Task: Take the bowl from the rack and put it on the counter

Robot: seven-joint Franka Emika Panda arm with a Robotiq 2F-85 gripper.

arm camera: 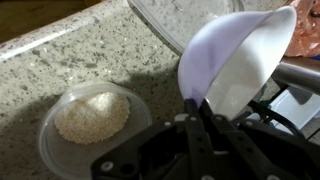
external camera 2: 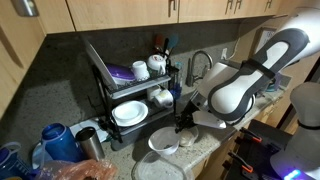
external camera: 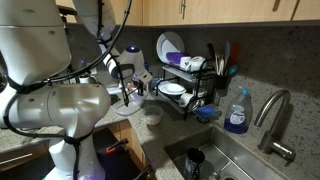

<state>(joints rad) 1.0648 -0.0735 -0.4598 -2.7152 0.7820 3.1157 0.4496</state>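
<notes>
In the wrist view my gripper (arm camera: pixel 200 108) is shut on the rim of the pale white-grey bowl (arm camera: pixel 238 58). The bowl hangs tilted just above the speckled counter (arm camera: pixel 60 55). In an exterior view the gripper (external camera 2: pixel 183 122) hangs low over the counter (external camera 2: pixel 212 152) in front of the black wire rack (external camera 2: pixel 120 95), and the bowl below it is hard to make out. The rack (external camera: pixel 185 85) still holds plates and cups. The gripper (external camera: pixel 128 92) is to the left of it.
A round see-through bowl (arm camera: pixel 92 118) sits on the counter beside the held bowl. A wide see-through lid (external camera 2: pixel 165 142) lies near the gripper. The sink basin (external camera: pixel 235 160), the faucet (external camera: pixel 275 115) and a blue soap bottle (external camera: pixel 237 112) are past the rack. A blue water bottle (external camera 2: pixel 55 135) stands nearby.
</notes>
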